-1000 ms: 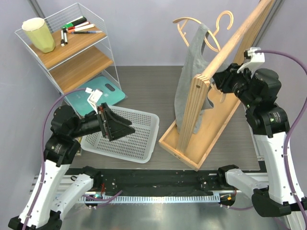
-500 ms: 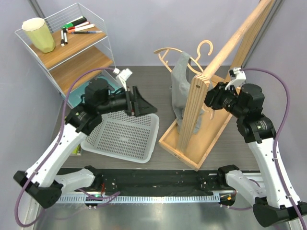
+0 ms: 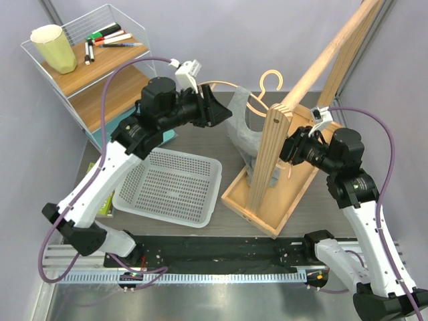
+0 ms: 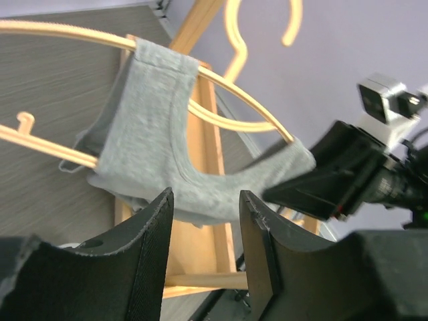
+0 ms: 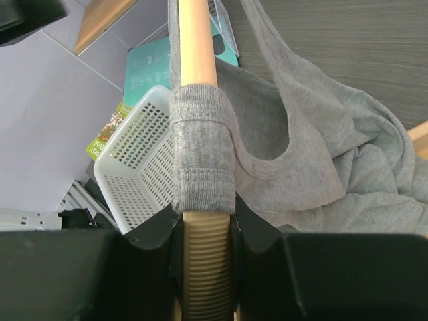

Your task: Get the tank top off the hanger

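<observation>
The grey tank top (image 3: 242, 134) hangs from the pale-wood hanger (image 3: 266, 81), left of the rack post. My right gripper (image 3: 290, 148) is shut on the hanger's ridged arm end (image 5: 202, 267). One strap (image 5: 200, 150) wraps the arm just ahead of my fingers, and the rest of the top (image 5: 328, 160) sags to the left. My left gripper (image 3: 217, 112) is open and empty, close to the top's left side. In the left wrist view the other strap (image 4: 160, 63) lies over the hanger arm (image 4: 60, 32), and the top's body (image 4: 150, 154) hangs just beyond my fingertips (image 4: 155, 214). A second pale-wood arm (image 4: 40, 140) shows below.
A wooden rack stands at the right, with a thick slanted rail (image 3: 334, 47), an upright post (image 3: 270, 157) and a box base (image 3: 267, 217). A white perforated basket (image 3: 175, 188) lies on the table below my left arm. A wire shelf (image 3: 100, 73) holds a cup and markers at the far left.
My left arm has swung up from over the basket to the hanger's left side. My right gripper has carried the hanger and top lower and to the left.
</observation>
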Robot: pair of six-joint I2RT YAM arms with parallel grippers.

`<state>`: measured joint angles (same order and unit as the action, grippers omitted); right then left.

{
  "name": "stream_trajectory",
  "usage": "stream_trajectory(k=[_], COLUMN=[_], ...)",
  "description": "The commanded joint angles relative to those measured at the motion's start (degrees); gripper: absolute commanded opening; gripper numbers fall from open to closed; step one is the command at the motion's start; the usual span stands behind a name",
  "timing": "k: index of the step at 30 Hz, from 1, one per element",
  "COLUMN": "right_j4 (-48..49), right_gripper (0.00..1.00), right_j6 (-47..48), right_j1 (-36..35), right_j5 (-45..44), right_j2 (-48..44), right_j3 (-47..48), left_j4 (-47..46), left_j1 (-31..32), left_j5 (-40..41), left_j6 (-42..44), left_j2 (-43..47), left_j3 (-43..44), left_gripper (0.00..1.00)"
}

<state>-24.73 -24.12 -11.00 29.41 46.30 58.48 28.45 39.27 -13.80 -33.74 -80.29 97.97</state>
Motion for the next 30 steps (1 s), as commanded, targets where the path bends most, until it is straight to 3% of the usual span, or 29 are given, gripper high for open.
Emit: stream_trajectory(k=[1,9,20,27,30], right_j4=[5.05,4.34,3.11,1.35,1.09], right_gripper=[0.01,0.01,0.01,0.01,0.01], right_j6=[-1.28,-1.63,-1.11,0.83,1.44], right_j1=[0.19,0.20,0.19,0.19,0.19], right_j5=[2.32,3.46,6.80,7.94,8.56], right_j2=[-2.27,-3.59,-5.17,-6.49,-6.75], right_j3=[0.14,-0.56,-0.82,-1.00,-1.17], left_j4=[2.32,3.37,5.83,11.97,15.66], left_j1=[0.64,0.81,0.81,0.72,0.55], left_j5=[5.27,3.26,1.42,-0.87,-1.32], left_j6=[3.41,7.01,12.28,17.12,19.75], left_j2=[-3.20,-6.80,-8.04,-11.02,-12.96], left_j3=[4.41,8.02,9.78,14.95,18.11], left_gripper=[0.46,0.57,0.58,0.52,0.59])
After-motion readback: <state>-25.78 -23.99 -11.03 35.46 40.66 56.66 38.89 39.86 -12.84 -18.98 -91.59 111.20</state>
